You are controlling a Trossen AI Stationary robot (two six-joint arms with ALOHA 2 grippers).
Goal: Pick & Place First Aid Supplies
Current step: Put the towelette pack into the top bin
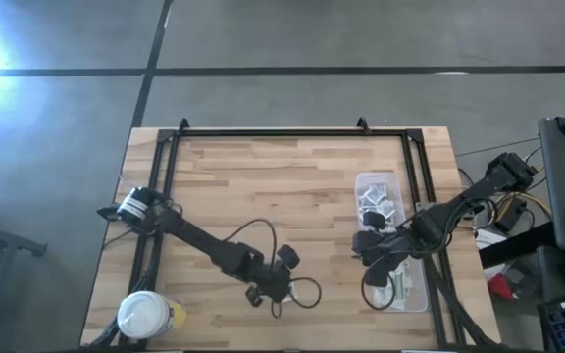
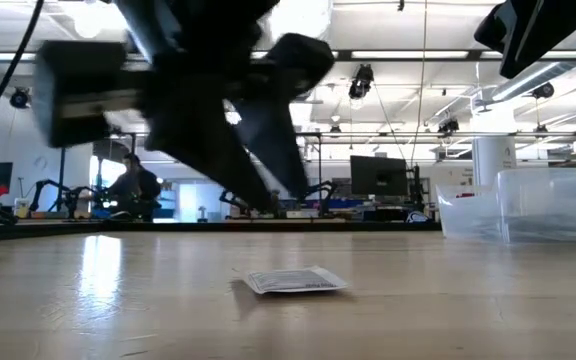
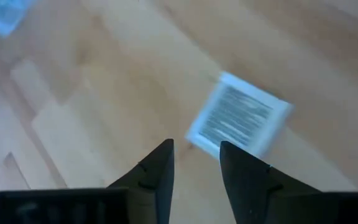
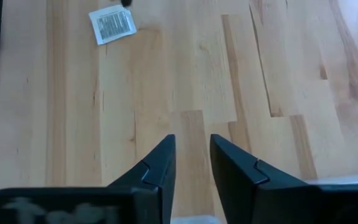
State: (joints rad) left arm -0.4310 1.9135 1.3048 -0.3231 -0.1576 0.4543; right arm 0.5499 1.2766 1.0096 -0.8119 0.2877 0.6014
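Observation:
One square white packet with dark print (image 3: 238,118) lies flat on the wooden table (image 1: 302,186); it also shows in the low view (image 2: 293,282) and far off in the right wrist view (image 4: 112,25). My left gripper (image 3: 196,149) hovers above and just beside it near the table's near middle (image 1: 268,282), narrowly open and holding nothing. My right gripper (image 4: 191,143) hangs over bare wood beside the clear tubs (image 1: 366,250), narrowly open and empty. More white packets lie in the far tub (image 1: 379,194); pale strips lie in the near tub (image 1: 407,284).
Two clear plastic tubs stand along the table's right side (image 2: 528,205). A white-lidded round jar (image 1: 145,316) sits at the near left corner. A black frame (image 1: 282,132) rims the table. Bare wood lies across the middle. A person sits far behind the table (image 2: 133,185).

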